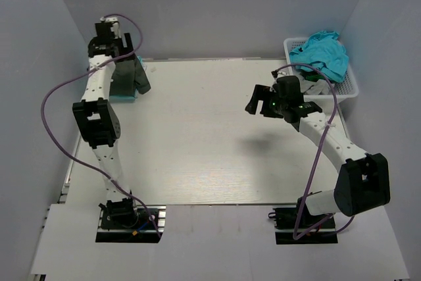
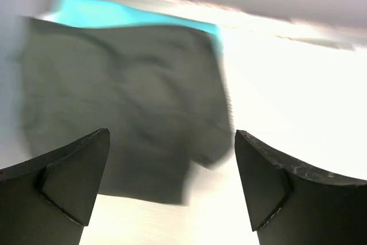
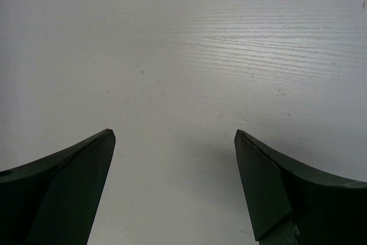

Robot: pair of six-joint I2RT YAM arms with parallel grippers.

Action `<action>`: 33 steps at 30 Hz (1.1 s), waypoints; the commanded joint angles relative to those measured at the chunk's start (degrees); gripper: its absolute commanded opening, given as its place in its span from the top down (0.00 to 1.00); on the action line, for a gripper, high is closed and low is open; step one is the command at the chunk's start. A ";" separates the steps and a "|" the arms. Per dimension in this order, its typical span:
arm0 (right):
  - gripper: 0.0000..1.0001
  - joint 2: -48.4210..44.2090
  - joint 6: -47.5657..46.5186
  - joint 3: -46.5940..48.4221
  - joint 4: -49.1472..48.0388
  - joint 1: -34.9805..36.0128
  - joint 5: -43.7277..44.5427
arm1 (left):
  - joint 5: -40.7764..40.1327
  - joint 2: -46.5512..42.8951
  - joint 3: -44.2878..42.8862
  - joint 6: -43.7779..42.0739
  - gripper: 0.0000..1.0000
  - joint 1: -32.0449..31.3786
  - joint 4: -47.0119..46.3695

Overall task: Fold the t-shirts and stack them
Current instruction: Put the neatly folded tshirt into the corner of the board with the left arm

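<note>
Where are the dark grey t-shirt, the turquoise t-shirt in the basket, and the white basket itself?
dark grey t-shirt (image 2: pixel 132 96), left wrist view, middle of the cloth.
turquoise t-shirt (image 1: pixel 325 54), top external view, middle of the crumpled heap.
white basket (image 1: pixel 288 45), top external view, far left rim corner.

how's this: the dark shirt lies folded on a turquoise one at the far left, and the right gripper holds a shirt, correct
No: the right gripper is open and empty, as the right wrist view shows. The dark shirt does lie folded on a turquoise one at the far left.
</note>
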State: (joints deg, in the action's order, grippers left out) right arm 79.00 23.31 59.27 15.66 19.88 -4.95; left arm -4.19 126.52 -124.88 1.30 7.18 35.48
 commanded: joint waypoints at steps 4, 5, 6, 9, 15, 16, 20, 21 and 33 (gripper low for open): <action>0.09 -2.45 -1.25 -2.22 -2.04 -0.28 -0.06 | -5.65 -0.32 -0.80 0.45 0.02 -10.50 8.80; 0.09 -2.80 -1.51 -2.57 -2.04 -0.28 0.03 | -6.35 0.39 -0.80 0.46 0.02 -11.56 8.81; 0.09 -2.80 -1.69 -2.58 -2.04 -0.28 0.20 | -6.36 1.53 -0.80 1.15 0.03 -12.36 9.60; 0.09 -2.63 -2.22 -2.84 -1.60 -0.28 0.47 | -11.16 3.64 -0.80 3.35 0.03 -14.47 9.60; 0.09 -3.68 -2.48 -4.51 -1.07 -0.37 2.31 | -20.42 9.18 -3.19 9.59 0.09 -15.09 12.24; 0.09 -3.42 -2.74 -4.51 -1.16 -0.19 2.49 | -21.03 9.18 -2.48 9.60 0.09 -15.09 12.24; 0.09 -1.84 -3.18 -3.72 -1.16 -0.28 2.23 | -24.28 11.37 -0.45 11.00 0.12 -15.62 10.31; 0.09 -1.40 -3.10 -3.54 -1.16 -0.28 2.05 | -24.29 11.99 -0.45 11.00 0.13 -15.62 10.31; 0.09 2.12 -3.45 -2.22 -1.24 -0.28 1.35 | -28.77 13.49 0.95 12.76 0.59 -15.62 6.61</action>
State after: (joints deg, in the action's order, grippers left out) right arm 81.17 20.75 54.96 15.31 19.86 -3.60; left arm -30.06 141.80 -124.16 13.26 -8.12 43.79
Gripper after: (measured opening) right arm 0.907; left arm 0.431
